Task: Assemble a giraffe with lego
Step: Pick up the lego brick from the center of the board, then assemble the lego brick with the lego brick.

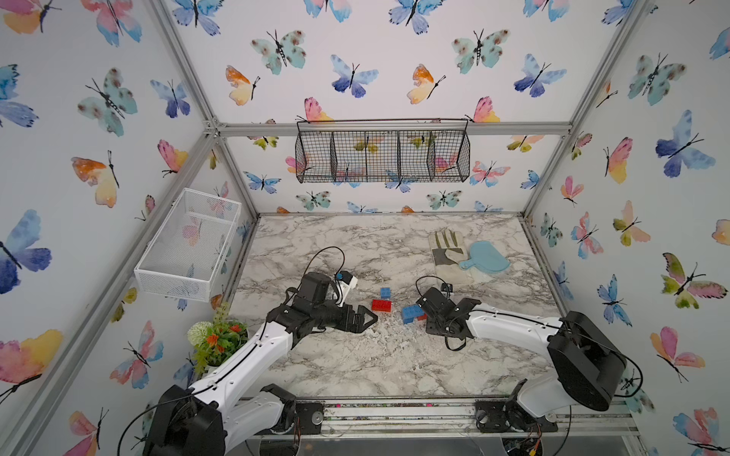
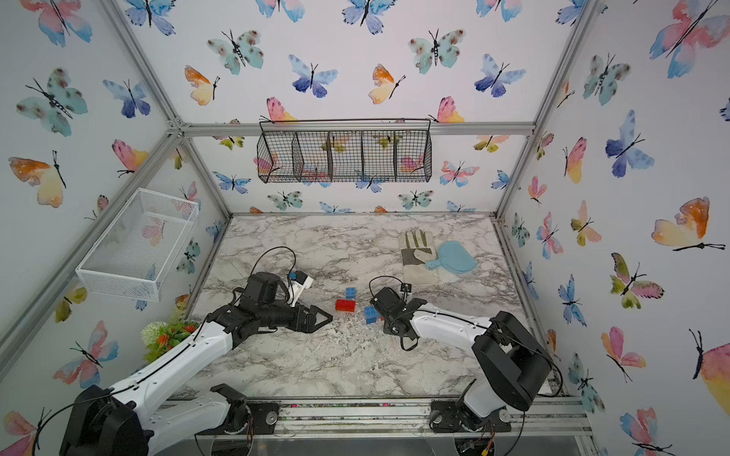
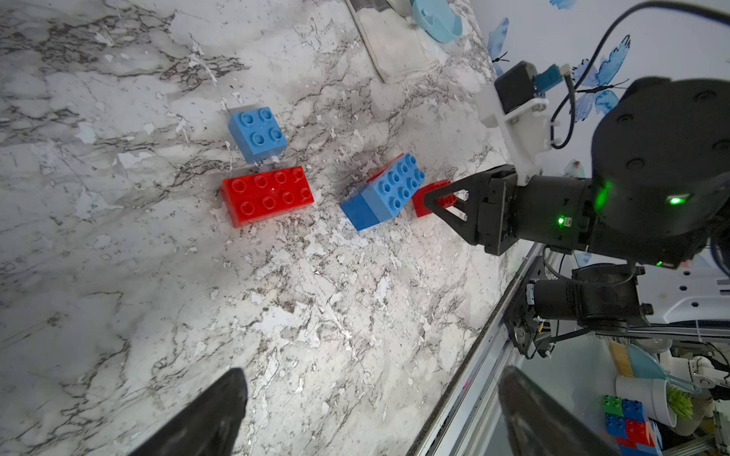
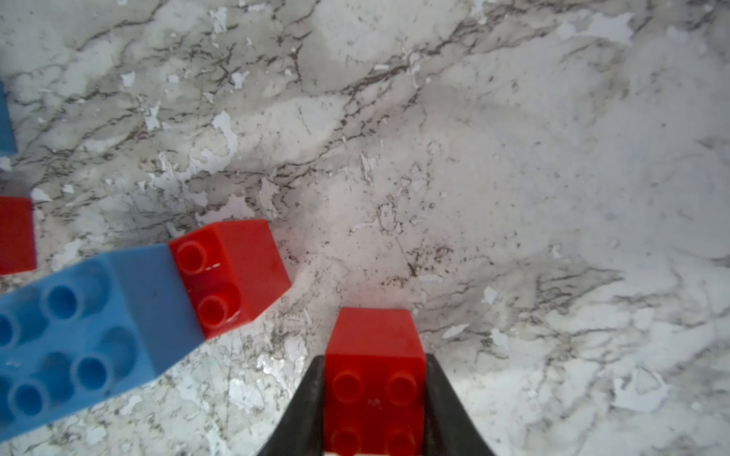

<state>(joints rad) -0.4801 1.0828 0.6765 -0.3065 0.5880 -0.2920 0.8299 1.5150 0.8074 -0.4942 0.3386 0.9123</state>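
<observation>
Just in front of the left gripper: long red brick. Beside it, a bit farther off, small blue brick. Just beside the right gripper: long blue brick. Far past that gripper: glove with blue paddle partly on it.

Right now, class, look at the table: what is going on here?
A two-armed robot is partway into a brick build. The right gripper has its fingers shut on a small red brick, beside the tilted long blue brick, which has a second small red brick at its end. The left gripper is open and empty. A long red brick and a small blue brick lie loose.
</observation>
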